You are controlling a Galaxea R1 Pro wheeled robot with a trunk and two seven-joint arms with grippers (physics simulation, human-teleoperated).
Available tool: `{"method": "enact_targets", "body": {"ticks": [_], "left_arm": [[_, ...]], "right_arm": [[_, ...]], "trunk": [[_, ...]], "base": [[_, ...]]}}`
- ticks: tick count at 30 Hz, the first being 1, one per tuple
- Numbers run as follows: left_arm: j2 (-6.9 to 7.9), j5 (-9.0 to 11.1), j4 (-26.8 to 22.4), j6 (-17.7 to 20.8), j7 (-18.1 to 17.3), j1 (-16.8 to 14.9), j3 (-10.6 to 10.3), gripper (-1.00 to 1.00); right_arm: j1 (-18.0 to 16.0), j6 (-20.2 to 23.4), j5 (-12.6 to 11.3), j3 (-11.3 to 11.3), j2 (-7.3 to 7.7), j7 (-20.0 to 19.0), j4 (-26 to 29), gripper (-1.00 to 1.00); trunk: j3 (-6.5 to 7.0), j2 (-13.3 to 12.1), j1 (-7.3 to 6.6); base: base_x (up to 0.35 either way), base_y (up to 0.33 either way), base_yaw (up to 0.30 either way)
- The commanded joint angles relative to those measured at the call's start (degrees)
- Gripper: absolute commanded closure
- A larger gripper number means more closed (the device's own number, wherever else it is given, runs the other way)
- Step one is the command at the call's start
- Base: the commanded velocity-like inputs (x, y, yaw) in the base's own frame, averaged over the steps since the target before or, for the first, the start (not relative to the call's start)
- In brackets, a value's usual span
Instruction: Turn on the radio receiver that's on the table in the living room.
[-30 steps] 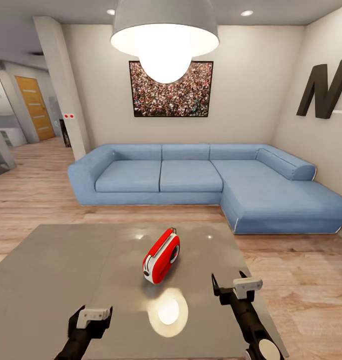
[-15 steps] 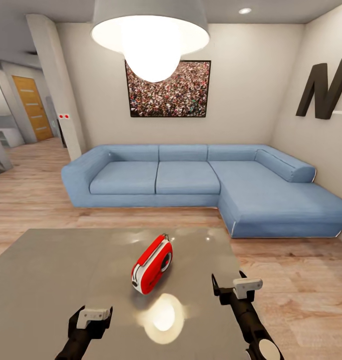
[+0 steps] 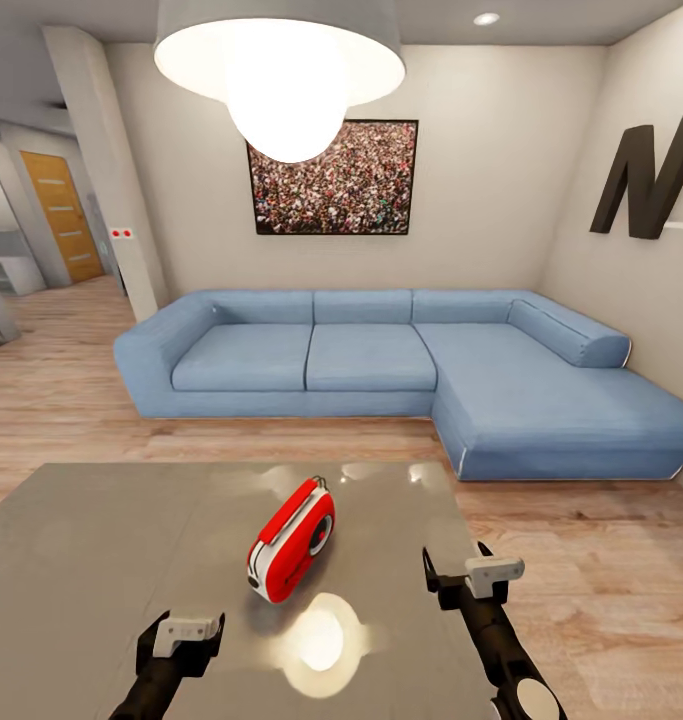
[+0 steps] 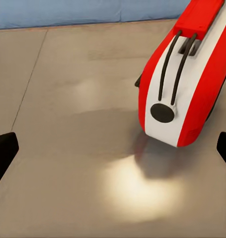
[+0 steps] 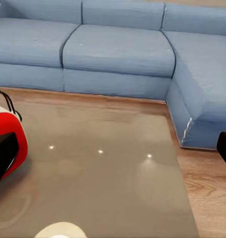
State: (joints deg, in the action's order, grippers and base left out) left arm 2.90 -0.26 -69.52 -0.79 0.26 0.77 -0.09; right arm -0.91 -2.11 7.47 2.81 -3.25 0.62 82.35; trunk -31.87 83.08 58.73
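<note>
The red radio receiver (image 3: 291,540) with white sides stands on the glossy grey table (image 3: 101,540), near its middle, with its dial side turned to the right. My left gripper (image 3: 181,632) hovers open over the table's near part, short of the radio and to its left. My right gripper (image 3: 458,565) is open over the table's right part, to the right of the radio. In the left wrist view the radio (image 4: 187,84) stands close ahead, between the open fingers and off to one side. In the right wrist view the radio (image 5: 11,134) sits at the picture's edge, on the table (image 5: 108,178).
A blue L-shaped sofa (image 3: 381,360) stands beyond the table across a strip of wood floor (image 3: 581,560). A large pendant lamp (image 3: 281,60) hangs overhead and is mirrored in the tabletop. A crowd picture (image 3: 331,178), a dark letter N (image 3: 651,180) and a pillar (image 3: 91,150) line the walls.
The whole view has shifted: the camera has moved, and the radio and table now sit lower and further left in the picture. Both grippers hold the same pose, open.
</note>
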Motion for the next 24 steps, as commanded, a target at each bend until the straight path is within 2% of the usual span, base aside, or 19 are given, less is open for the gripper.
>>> {"method": "enact_targets", "body": {"ticks": [1,17,24], "left_arm": [[0.00,0.0,0.0,0.0,0.0,0.0,0.0,-1.00],[0.00,0.0,0.1,0.0,0.0,0.0,0.0,-1.00],[0.00,0.0,0.1,0.0,0.0,0.0,0.0,-1.00]], "right_arm": [[0.0,0.0,0.0,0.0,0.00,0.0,0.0,-1.00],[0.0,0.0,0.0,0.0,-0.02,0.0,0.0,-1.00],[0.0,0.0,0.0,0.0,-0.07,0.1,0.0,-1.00]], "trunk": [[0.00,0.0,0.00],[0.00,0.0,0.00],[0.00,0.0,0.00]], "base": [[0.011,-0.011,0.000],[0.003,-0.002,0.000],[0.073,0.000,0.000]]}}
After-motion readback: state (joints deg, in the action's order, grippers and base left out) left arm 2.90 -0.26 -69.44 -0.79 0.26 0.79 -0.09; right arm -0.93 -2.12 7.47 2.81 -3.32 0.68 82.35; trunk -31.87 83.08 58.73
